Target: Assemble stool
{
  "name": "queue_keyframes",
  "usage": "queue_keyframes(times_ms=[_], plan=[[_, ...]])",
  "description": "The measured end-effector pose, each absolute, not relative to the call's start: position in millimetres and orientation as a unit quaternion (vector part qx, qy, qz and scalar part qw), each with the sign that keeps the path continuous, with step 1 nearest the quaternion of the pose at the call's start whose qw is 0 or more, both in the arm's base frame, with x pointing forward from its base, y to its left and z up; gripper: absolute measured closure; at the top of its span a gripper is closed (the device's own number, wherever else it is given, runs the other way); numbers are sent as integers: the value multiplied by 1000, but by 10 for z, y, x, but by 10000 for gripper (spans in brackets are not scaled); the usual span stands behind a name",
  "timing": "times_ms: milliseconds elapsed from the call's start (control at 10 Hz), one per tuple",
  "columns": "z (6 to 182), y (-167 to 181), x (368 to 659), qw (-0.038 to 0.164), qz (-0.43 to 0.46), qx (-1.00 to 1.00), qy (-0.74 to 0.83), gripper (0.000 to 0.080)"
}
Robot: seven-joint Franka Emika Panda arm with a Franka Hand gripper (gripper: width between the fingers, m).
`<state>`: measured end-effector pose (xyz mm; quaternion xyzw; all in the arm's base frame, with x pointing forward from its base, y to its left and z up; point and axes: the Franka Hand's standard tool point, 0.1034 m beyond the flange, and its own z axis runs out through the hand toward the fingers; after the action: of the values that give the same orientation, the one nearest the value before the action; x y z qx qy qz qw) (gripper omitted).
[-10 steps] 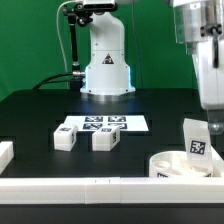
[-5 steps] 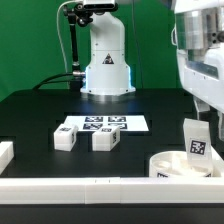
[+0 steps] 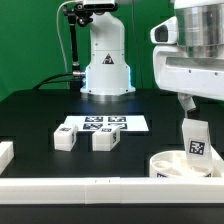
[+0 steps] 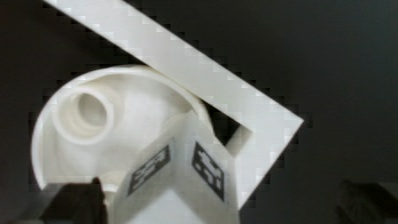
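Gripper [image 3: 191,106] jaws wide, above upright leg [image 3: 196,138]

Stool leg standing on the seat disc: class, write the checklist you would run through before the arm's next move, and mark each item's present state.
1. Gripper open: ok, the jaws stand wide and are not closed on anything.
2. Gripper lined up over the upright leg: ok, it hangs just above it.
3. Upright leg standing straight on the seat disc: ok.
4. Upright leg fully seated in its socket: cannot tell, the joint is hidden.
5. Loose legs out of the arm's way: ok, both lie on the table by the marker board.
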<state>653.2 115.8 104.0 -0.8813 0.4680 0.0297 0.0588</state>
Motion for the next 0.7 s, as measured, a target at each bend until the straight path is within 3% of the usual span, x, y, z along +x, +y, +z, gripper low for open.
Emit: queue_keyframes(times_ms=[300, 700], plan=[[1253, 1124, 6598, 71, 11, -930, 360, 150], [1235, 1112, 6599, 70, 0, -972, 222, 150]])
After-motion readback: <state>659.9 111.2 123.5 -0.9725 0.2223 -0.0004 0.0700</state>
